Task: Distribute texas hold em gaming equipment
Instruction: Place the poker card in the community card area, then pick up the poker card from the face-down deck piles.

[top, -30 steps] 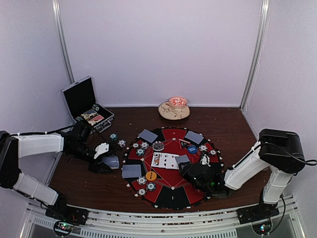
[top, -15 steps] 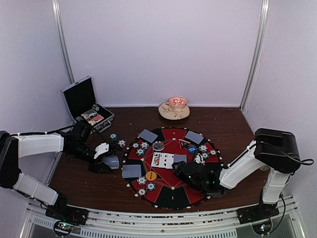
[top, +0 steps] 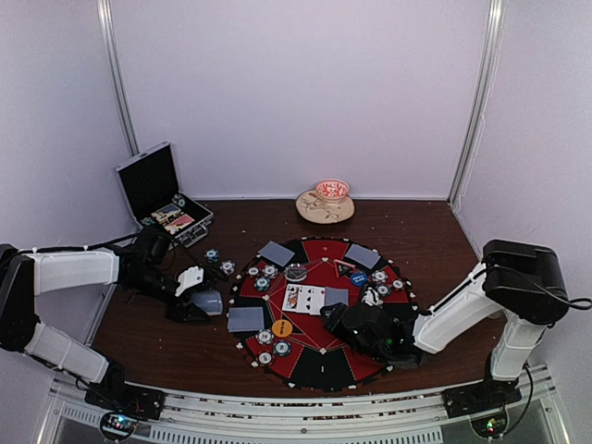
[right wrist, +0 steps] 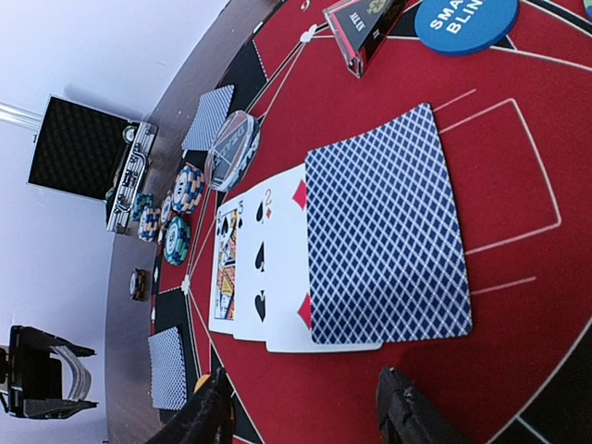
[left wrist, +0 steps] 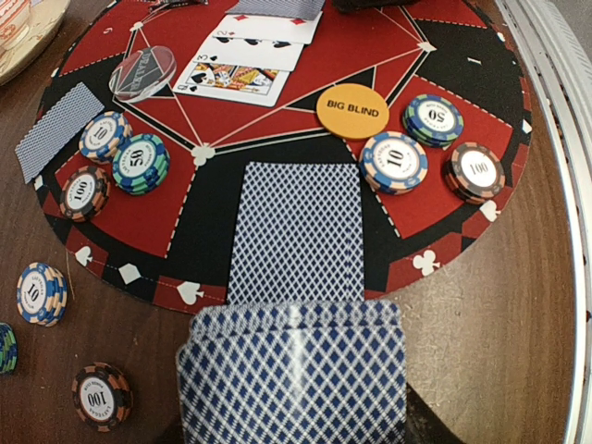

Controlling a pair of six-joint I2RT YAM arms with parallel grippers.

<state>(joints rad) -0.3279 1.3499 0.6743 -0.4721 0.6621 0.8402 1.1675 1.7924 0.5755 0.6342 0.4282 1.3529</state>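
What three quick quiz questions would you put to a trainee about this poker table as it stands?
1. True or false: the right pincer is clamped on a chip.
2. The orange disc reads: A) DEALER, B) BIG BLIND, C) SMALL BLIND.
3. Fill in: the left pincer holds a stack of ____.

Key: 1 false; its jaws stand open and empty just short of the face-down card. 2 B. 3 blue-backed cards.
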